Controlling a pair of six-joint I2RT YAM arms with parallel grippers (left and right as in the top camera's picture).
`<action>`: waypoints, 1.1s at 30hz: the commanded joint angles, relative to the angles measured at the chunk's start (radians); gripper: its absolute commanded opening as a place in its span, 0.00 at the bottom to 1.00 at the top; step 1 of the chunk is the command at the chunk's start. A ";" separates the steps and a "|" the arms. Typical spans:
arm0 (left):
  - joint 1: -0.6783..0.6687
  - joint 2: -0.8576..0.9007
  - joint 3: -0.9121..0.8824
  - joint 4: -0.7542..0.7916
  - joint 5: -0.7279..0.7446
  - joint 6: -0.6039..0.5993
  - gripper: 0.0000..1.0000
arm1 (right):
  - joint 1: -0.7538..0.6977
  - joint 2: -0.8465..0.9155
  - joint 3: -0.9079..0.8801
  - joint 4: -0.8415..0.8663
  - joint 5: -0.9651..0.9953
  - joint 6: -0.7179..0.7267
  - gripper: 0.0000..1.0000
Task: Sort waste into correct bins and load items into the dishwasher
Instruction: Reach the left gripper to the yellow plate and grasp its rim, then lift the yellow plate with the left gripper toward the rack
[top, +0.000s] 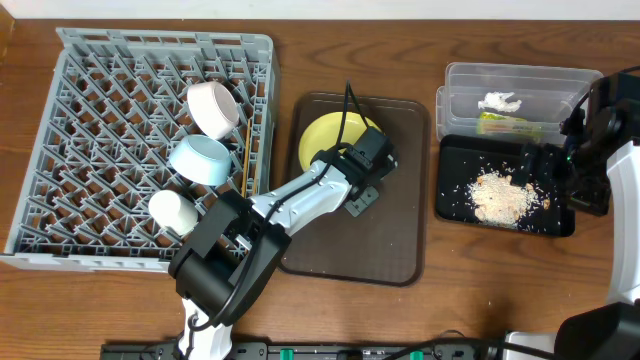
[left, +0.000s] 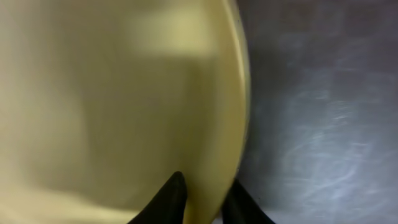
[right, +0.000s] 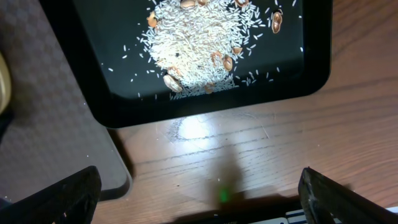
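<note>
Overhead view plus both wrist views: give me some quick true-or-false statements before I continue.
The round yellow plate sits in the grey plastic dish rack. False: it is on the brown serving tray.
The left claw straddles the plate's rim. True.
The light-blue bowl is in the rack. True.
The flat black tray holds nothing. False: beige crumbly bits lie in it.
The right claw is open. True.

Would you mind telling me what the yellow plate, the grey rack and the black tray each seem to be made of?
The yellow plate: probably plastic or melamine, smooth with a soft sheen and a thin rim. The grey rack: moulded plastic, matt, a uniform lattice of pegs. The black tray: likely plastic, glossy, its rim catching the light; metal can't be excluded.
</note>
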 joint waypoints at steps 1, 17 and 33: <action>0.003 0.027 -0.019 -0.023 -0.103 -0.005 0.19 | -0.003 -0.018 0.008 0.000 -0.005 0.000 0.99; -0.005 -0.020 -0.016 -0.023 -0.194 -0.005 0.08 | -0.003 -0.018 0.008 -0.001 -0.005 0.000 0.99; -0.031 -0.215 -0.016 -0.019 -0.298 -0.007 0.08 | -0.003 -0.018 0.008 -0.003 -0.005 0.000 0.99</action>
